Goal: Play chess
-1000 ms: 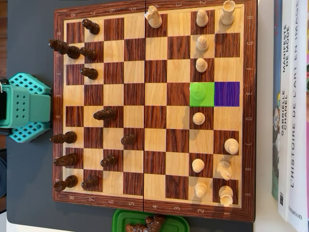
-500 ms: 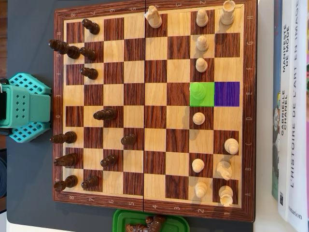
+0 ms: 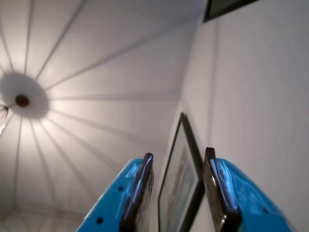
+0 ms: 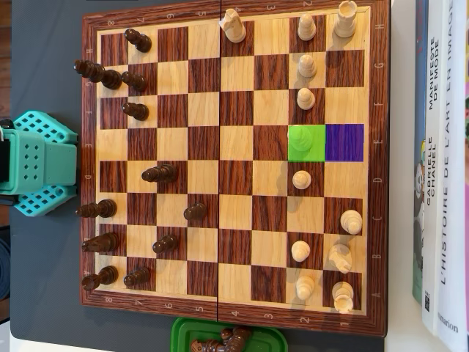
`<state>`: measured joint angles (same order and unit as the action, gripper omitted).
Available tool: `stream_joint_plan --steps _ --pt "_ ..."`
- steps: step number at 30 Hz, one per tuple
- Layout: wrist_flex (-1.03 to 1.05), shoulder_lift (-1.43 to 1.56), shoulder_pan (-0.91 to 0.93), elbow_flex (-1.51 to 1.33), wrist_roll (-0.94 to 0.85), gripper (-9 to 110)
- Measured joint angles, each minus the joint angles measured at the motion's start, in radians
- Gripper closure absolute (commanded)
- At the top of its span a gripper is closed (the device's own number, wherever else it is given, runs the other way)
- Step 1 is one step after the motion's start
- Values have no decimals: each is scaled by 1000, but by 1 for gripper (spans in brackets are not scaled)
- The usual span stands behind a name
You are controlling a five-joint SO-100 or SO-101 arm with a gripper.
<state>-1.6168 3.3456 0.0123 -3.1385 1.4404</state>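
Wrist view: gripper (image 3: 177, 155) pointed up at a white ribbed ceiling (image 3: 96, 72) and a framed picture (image 3: 182, 193); glossy blue fingers (image 3: 241, 193) with dark pads, parted, nothing between them. Overhead view only: wooden chessboard (image 4: 234, 323) on the dark counter (image 4: 44, 293), well below and away from the gripper; turned dark pieces (image 4: 157, 174) nearest the teal arm base (image 4: 37, 161), pale pieces (image 4: 301, 179) far side; green square (image 4: 307, 143) beside purple square (image 4: 344, 143).
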Motion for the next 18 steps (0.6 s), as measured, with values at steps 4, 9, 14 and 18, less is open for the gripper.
stream_joint_plan --steps 4,9,14,18 --pt "-71 0 2 0 0 86" --pt "-166 0 2 0 0 86" --pt "-184 0 -3 0 0 86" --pt "-184 0 -3 0 0 86"
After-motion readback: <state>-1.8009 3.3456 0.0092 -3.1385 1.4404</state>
